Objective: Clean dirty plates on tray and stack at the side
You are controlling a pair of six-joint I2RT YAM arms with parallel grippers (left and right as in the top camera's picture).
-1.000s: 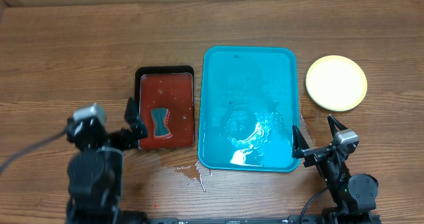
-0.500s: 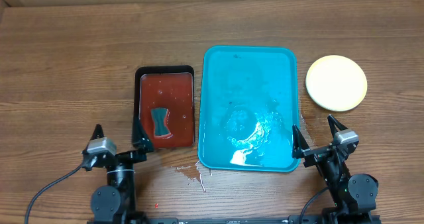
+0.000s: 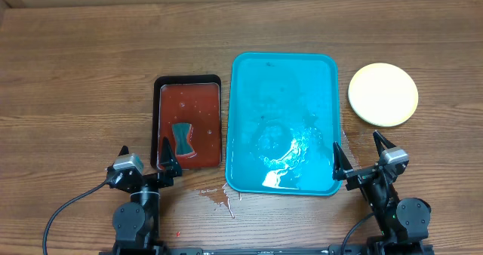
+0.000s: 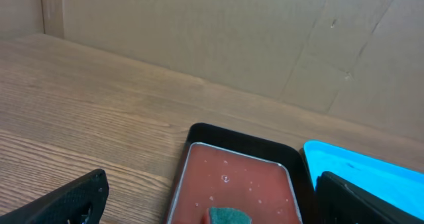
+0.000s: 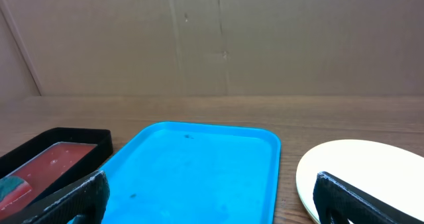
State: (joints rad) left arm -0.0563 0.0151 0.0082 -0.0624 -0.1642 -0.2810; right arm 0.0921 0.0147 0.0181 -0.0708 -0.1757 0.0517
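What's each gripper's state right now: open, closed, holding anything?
Left gripper: open, holding nothing.
Right gripper: open, holding nothing.

We find a wooden table (image 3: 75, 74) carrying a small black-rimmed tray (image 3: 189, 79) with a dark red floor beaded with droplets. A teal sponge (image 3: 182, 137), pinched at the waist, lies inside it. Spilled liquid (image 3: 217, 198) marks the table off the tray's near right corner. Cardboard (image 4: 199, 32) backs the table.

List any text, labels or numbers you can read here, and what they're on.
None: no readable text, label or number shows on the turquoise tray, the yellow-green plate, the dark red tray, the sponge or the cardboard wall.
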